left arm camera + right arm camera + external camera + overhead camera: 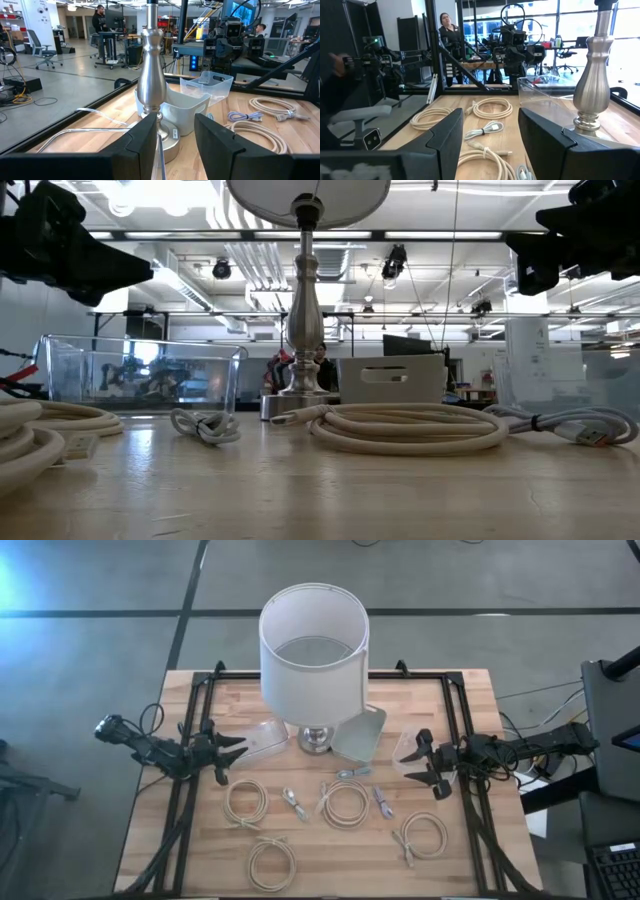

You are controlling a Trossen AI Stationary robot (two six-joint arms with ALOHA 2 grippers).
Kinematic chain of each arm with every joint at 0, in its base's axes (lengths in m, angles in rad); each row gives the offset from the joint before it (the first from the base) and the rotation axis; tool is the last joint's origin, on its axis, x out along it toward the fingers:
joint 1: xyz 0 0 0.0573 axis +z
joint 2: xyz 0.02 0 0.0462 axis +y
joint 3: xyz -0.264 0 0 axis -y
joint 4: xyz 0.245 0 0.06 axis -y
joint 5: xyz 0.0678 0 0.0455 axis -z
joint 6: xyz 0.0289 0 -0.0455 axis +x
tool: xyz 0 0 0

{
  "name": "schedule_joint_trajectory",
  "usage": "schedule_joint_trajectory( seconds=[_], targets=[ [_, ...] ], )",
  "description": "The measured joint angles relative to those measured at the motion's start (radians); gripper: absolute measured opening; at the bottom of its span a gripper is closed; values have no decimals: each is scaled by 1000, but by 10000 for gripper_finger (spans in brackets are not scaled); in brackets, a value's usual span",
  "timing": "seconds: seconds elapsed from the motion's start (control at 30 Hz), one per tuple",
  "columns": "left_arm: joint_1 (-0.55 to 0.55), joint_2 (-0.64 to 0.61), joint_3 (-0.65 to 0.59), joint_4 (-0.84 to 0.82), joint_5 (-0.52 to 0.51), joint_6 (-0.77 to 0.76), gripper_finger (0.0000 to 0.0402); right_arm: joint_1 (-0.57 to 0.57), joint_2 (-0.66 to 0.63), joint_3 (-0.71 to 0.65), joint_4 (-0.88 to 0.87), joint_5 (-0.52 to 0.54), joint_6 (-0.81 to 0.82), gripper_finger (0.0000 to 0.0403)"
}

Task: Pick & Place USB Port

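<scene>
Between open tools (232,752) (420,762): USB cables (345,803), untouched.

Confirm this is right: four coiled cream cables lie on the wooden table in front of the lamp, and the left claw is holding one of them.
Not quite. The left claw holds nothing; the high view shows it open beside the clear container, away from the four coiled cream cables. The cables do lie on the wooden table in front of the lamp.
</scene>
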Motion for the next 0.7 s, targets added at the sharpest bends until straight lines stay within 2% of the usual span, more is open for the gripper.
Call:
schedule_joint_trajectory(
  seconds=[0.4, 0.53, 0.7],
  targets=[
    [0, 0, -1, 11, 0, 0, 136, 0, 0, 0, 4, 0, 11, 189],
    [0, 0, -6, 100, 0, 1, 136, 0, 1, 0, 40, 0, 41, 189],
    [0, 2, -6, 197, -21, 2, 136, 0, 1, 0, 111, 0, -25, 189]
  ],
)
